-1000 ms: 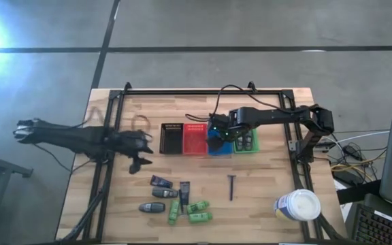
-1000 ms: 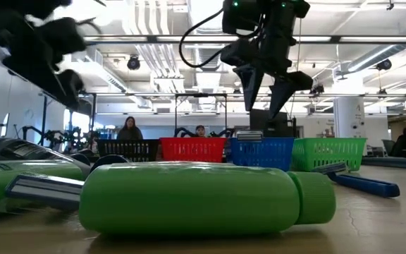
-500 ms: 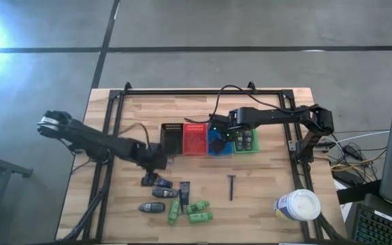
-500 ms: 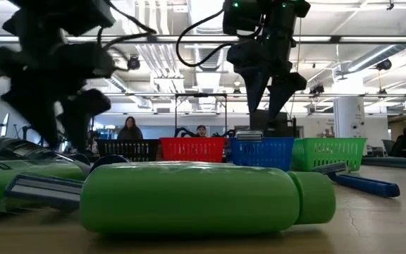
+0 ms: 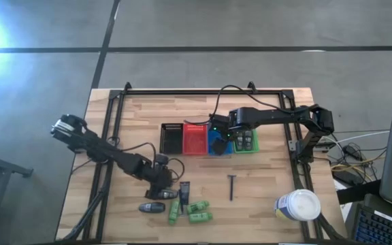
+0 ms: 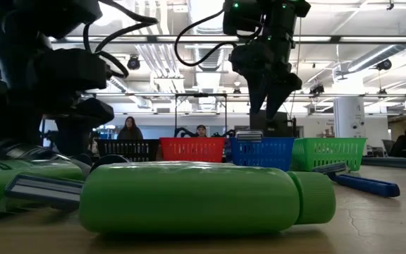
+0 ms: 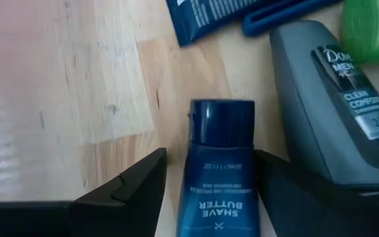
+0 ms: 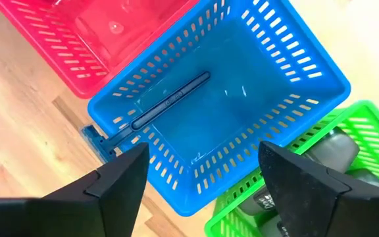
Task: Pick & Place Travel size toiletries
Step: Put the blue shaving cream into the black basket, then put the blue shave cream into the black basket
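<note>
My left gripper [image 5: 159, 180] is open and low over the cluster of toiletries near the table's near edge. In the left wrist view its fingers [image 7: 209, 161] stand on either side of a dark blue tube [image 7: 220, 164] lying flat, cap pointing away. A dark grey oval container [image 7: 334, 118] lies right beside it. Green bottles [image 5: 197, 206], another grey oval [image 5: 152, 207], a dark tube [image 5: 184, 190] and a black stick-like razor [image 5: 231, 187] also lie on the wood. My right gripper [image 8: 202, 150] hangs open above the blue basket [image 8: 288, 79], which holds a razor [image 8: 170, 102].
Black [image 5: 171, 138], red [image 5: 194, 138], blue [image 5: 216, 145] and green [image 5: 245, 143] baskets stand in a row mid-table; the green one holds dark grey containers [image 8: 334, 151]. A large white canister [image 5: 297, 204] sits at the near right corner. People show in the room beyond.
My left arm has swung from the table's left edge toward the right and the near edge, then come down over the toiletry cluster, ending with its fingers astride the dark blue tube. My right gripper has stayed above the blue basket.
</note>
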You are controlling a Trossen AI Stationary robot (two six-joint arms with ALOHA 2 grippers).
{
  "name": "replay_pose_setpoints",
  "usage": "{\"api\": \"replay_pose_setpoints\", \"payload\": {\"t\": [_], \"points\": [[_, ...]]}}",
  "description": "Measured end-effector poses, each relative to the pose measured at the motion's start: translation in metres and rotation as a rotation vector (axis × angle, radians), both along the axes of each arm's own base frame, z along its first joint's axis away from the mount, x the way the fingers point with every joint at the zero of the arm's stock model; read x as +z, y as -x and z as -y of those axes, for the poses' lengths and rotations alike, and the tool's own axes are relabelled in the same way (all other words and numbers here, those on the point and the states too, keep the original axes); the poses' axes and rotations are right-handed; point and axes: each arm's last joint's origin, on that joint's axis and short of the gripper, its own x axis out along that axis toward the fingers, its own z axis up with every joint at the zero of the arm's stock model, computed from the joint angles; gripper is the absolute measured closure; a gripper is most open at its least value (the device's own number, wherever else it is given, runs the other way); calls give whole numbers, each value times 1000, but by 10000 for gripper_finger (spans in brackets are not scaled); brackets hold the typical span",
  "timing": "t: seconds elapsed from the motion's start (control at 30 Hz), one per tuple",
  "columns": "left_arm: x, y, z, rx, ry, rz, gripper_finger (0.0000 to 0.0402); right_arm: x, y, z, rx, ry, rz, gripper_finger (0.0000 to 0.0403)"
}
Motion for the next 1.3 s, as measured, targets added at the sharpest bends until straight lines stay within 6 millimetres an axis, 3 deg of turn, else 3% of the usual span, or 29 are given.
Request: {"api": "replay_pose_setpoints", "payload": {"t": [0.2,0.37,0.5,0.6,0.73,0.9,1.07,1.2,1.23,1.3], "points": [[-6,-4,2,20,5,-20,193,0,0,0,5,18,-3,144],[10,-1,-5,103,14,26,292,13,6,1,0,25,35,164],[38,1,-27,362,90,135,362,29,18,4,-58,54,67,176],[61,3,-56,687,198,255,377,43,26,9,-119,73,113,179],[78,8,-102,1148,319,421,372,53,34,15,-202,81,155,170],[70,4,-140,1298,309,432,346,51,35,16,-219,77,152,151],[49,-6,-150,1297,373,298,277,40,37,11,-214,67,116,133],[53,-13,-147,1286,407,303,217,30,41,6,-207,61,81,121],[60,-16,-143,1196,404,328,205,28,41,4,-201,59,75,118],[79,-23,-124,796,377,383,190,25,42,1,-186,57,66,113]]}}
